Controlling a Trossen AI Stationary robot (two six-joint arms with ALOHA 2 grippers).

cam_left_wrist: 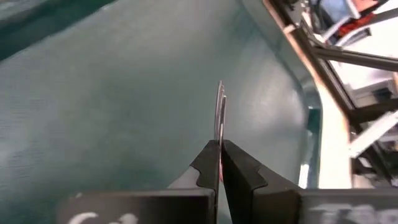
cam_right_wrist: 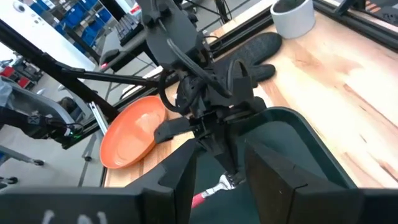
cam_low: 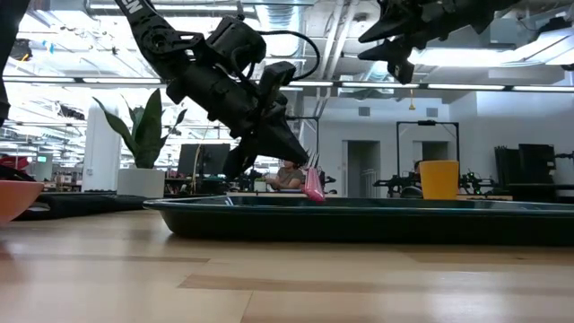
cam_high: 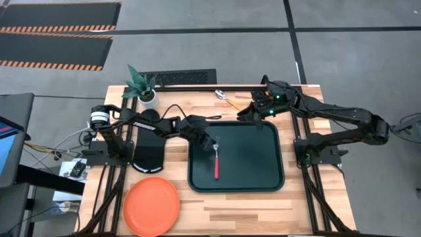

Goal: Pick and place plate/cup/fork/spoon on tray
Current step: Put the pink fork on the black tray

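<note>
The dark green tray [cam_high: 263, 164] lies in the middle of the table. My left gripper [cam_high: 213, 144] is low over its left part, shut on the red-handled fork [cam_high: 216, 164]. My right gripper [cam_high: 250, 113] is open and empty, high above the tray's far edge [cam_low: 399, 63]. The spoon [cam_high: 227, 99] lies flat on the table beyond the tray's far edge. The orange-red plate [cam_high: 152, 205] rests on the table at the near left. The yellow cup [cam_low: 439, 179] stands upright behind the tray's rim; whether it is in the tray I cannot tell. My left gripper pinches the fork between its two fingers on the metal near the tines. The fingers slant down from the table's left. The tines [cam_left_wrist: 219, 106] stick out past the fingertips. The handle [cam_high: 216, 168] points toward the near edge, low over the tray floor; whether it touches I cannot tell.
A black oven mitt [cam_high: 148, 141] lies left of the tray, under my left arm. A potted plant [cam_high: 141, 87] stands at the far left corner. The tray's right half [cam_high: 253, 158] is bare.
</note>
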